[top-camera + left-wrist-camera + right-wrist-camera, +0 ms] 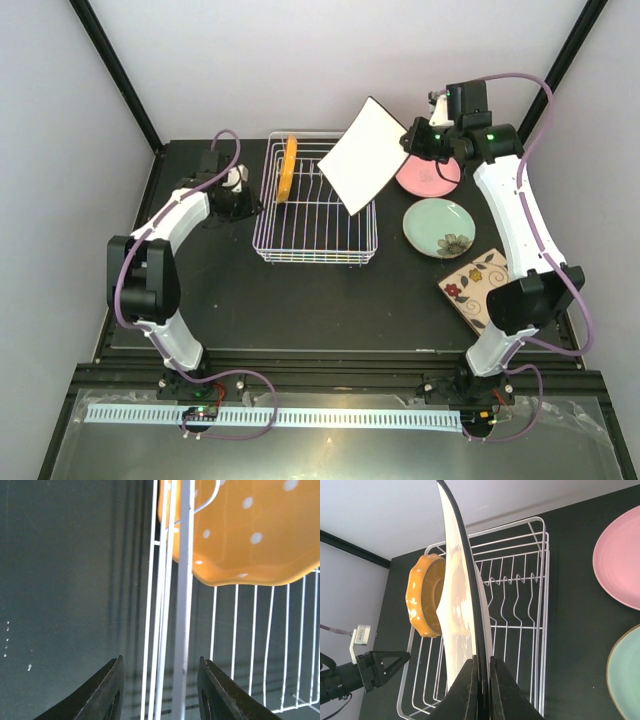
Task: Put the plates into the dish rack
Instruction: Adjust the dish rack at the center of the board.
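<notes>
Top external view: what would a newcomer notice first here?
The white square plate, held on edge by the right gripper, hangs tilted over the dish rack. An orange plate stands upright at the rack's left end, the open left gripper beside it. A pink plate, a green plate and a flowered square plate lie flat to the right.

On my feed, pale lilac walls (300,60) left, far and right, black posts (113,68) slanting up the two far corners, matt black table (300,300) filling the middle, white slotted strip (320,417) along the near edge, soft even light, faint shadows
</notes>
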Robot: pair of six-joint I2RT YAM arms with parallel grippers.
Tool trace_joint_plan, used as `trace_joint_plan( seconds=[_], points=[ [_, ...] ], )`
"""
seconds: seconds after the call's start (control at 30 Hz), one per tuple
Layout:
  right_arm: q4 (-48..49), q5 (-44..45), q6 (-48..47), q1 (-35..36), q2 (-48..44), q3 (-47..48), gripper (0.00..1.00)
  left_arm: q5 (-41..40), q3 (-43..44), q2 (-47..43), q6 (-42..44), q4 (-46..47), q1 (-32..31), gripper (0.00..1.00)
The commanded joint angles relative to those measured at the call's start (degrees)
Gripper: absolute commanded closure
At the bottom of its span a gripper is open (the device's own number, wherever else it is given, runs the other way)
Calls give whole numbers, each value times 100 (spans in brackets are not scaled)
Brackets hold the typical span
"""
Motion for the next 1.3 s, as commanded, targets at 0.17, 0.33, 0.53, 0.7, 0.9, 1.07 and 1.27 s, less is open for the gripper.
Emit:
trace_joint_plan(
  seconds=[0.17,0.33,0.53,0.7,0.9,1.07,1.27],
  points=[
    [668,66,83,237,-32,567,99,-266,70,415,121,-2,-251,60],
    [551,222,21,265,81,755,99,-293,69,510,56,-1,-301,76],
    [521,533,-77,307,265,885,99,-392,-51,471,-240,-84,-308,92],
    [569,914,-202,472,435,1013,99,-411,-414,251,-663,-163,-339,98],
    [892,1193,-213,599,415,750,99,-492,-921,-108,-1345,-206,-534,98],
    [1205,1347,-231,650,292,480,99,-582,-1245,-401,-1996,-326,-720,98],
    [1467,1478,-341,819,304,412,99,-638,-1528,-708,-2738,-332,-1142,98]
  ],
)
